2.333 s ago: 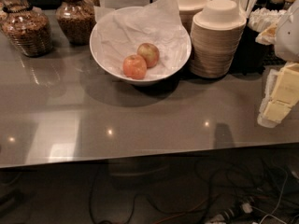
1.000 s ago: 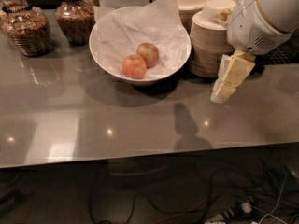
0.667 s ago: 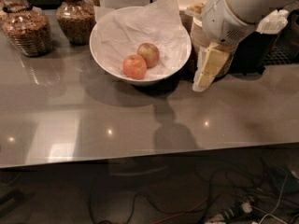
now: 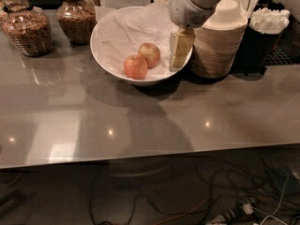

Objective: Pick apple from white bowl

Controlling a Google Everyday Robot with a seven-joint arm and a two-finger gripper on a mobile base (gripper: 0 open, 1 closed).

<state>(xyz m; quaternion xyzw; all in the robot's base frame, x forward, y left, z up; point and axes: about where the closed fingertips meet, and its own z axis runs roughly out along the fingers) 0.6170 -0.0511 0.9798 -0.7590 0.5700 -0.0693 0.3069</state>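
Note:
The white bowl [image 4: 99,50] stands at the back middle of the grey counter, lined with crinkled white paper [image 4: 124,29]. Two apples lie in it. The apple [image 4: 149,54], dull red with a paler patch, is the farther one. A more evenly orange-red apple [image 4: 135,66] lies in front of it to the left. My gripper [image 4: 179,49], cream-coloured, hangs from the white arm [image 4: 192,3] over the bowl's right rim, just right of the apple and apart from it.
Two glass jars [image 4: 27,29] [image 4: 75,15] of brown food stand to the left of the bowl. A stack of beige disposable bowls [image 4: 218,46] is close on the right, with a dark holder of white sticks [image 4: 268,22] behind. Cables lie on the floor below the counter's front edge.
My gripper has moved left from the right side of the counter, past the beige stack, to the white bowl's right rim. The apples have not moved.

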